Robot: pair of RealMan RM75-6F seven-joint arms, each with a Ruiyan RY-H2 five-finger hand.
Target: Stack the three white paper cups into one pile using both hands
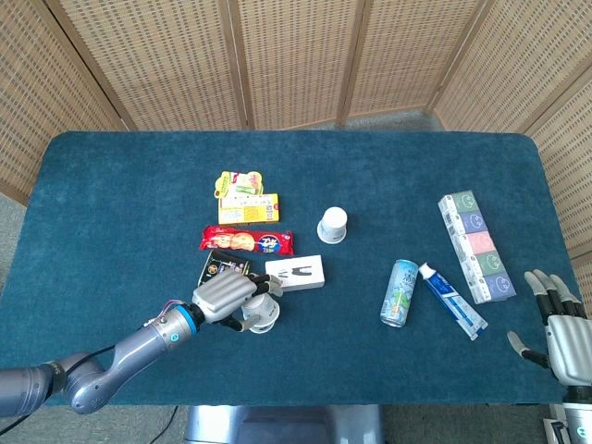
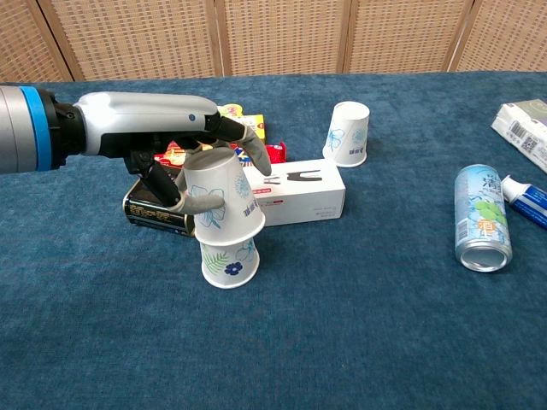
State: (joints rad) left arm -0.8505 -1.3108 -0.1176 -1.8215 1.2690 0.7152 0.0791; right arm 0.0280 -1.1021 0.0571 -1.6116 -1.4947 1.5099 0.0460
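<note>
My left hand (image 2: 184,158) (image 1: 227,294) grips an upside-down white paper cup (image 2: 220,195) with a blue flower print. That cup sits tilted on top of a second upside-down cup (image 2: 230,261) (image 1: 260,317) standing on the blue table. In the head view the held cup is mostly visible between the fingers. The third white cup (image 2: 348,133) (image 1: 333,225) stands upside down alone further back, near the table's middle. My right hand (image 1: 560,328) rests open at the table's front right corner, holding nothing, far from all cups.
A white box (image 2: 295,193) and a black packet (image 2: 158,213) lie right behind the stacked cups. Snack packs (image 1: 247,213) lie further back. A can (image 1: 400,292), a toothpaste tube (image 1: 451,299) and a long box (image 1: 475,245) lie on the right side.
</note>
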